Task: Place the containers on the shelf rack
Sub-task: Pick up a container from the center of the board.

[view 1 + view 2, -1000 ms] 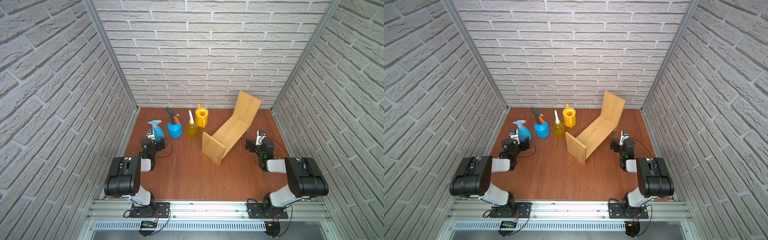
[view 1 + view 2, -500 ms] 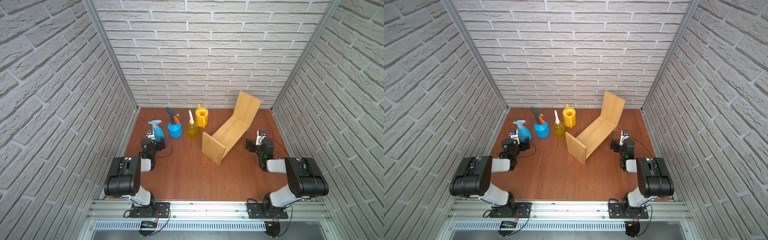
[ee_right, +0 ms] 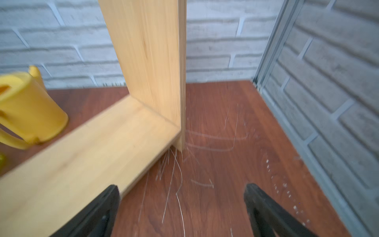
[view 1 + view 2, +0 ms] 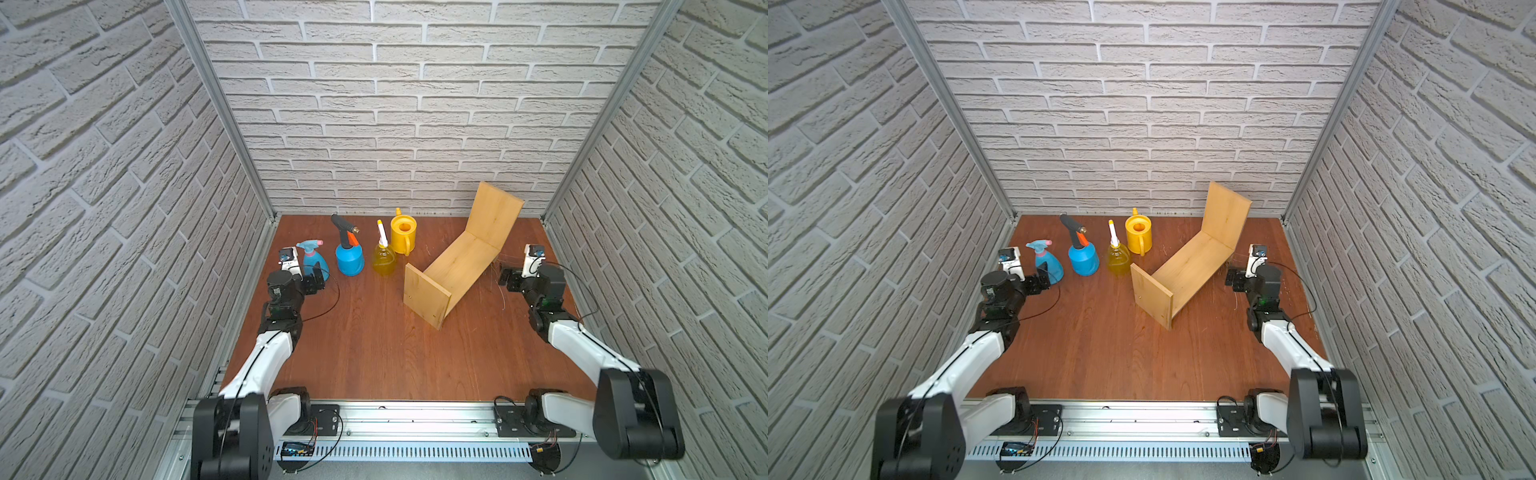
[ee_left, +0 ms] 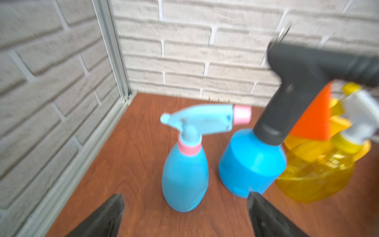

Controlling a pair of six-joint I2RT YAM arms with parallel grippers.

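On the table [image 4: 374, 357], toward the back left, a row of four. From left to right: spray bottle [image 4: 314, 262], big sprayer [image 4: 350, 262] just beside it, then small bottle [image 4: 384, 264], with watering can [image 4: 402, 237] right behind that one. All four standing on the table, off the rack [image 4: 461, 268]. To their right, the rack, lying slantwise, near end by the middle, far end toward the back right corner. Just in front of the spray bottle, the left tool [image 4: 314, 281]. Near the right side of the rack's far end, the right tool [image 4: 508, 277].
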